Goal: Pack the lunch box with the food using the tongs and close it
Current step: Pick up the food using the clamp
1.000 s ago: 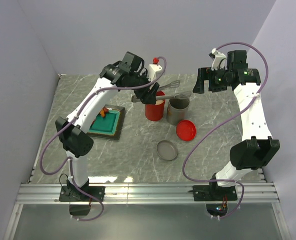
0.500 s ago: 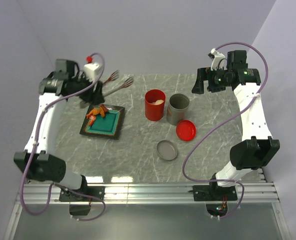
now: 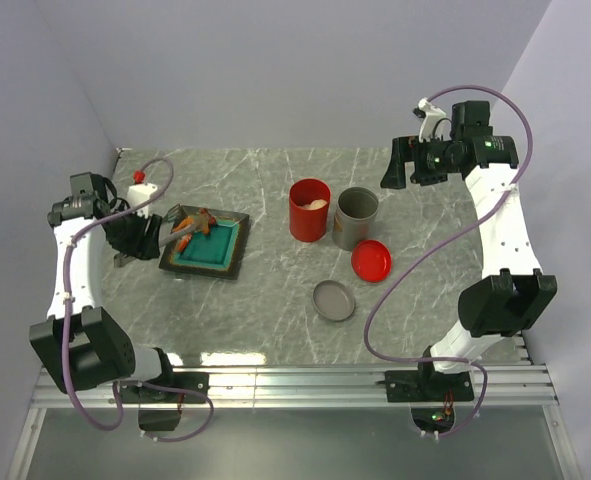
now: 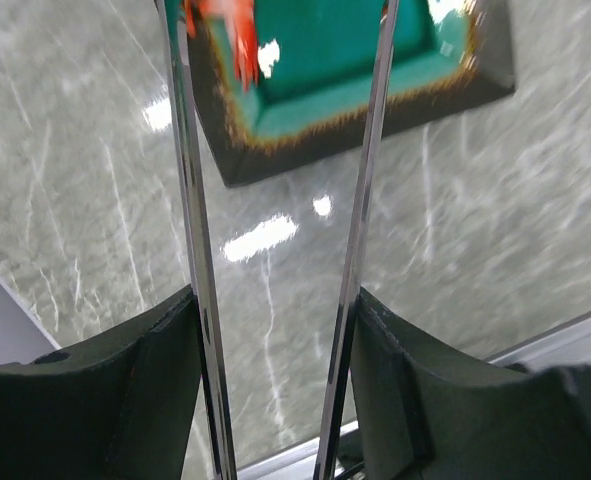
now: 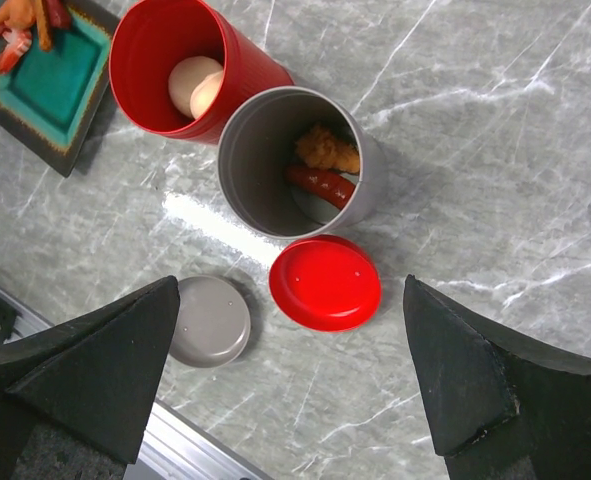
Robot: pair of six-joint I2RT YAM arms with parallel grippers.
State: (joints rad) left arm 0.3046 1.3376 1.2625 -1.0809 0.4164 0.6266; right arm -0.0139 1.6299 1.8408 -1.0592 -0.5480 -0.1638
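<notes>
The left gripper (image 4: 275,330), half closed, holds the thin grey metal tongs (image 4: 193,200); their tips reach the orange toy food (image 3: 188,226) on the dark square teal-lined tray (image 3: 215,268). It is better to squeeze slowly around one piece. Right of the tray stands the tall red lunch box (image 3: 308,212); the right gripper (image 5: 293,285) is wide open and empty.

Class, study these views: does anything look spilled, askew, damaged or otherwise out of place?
Nothing spilled or damaged. The tray sits slightly skewed to the table edge, its food bunched in one corner. The red lid and grey lid lie beside the open lunch box and grey cup.
</notes>
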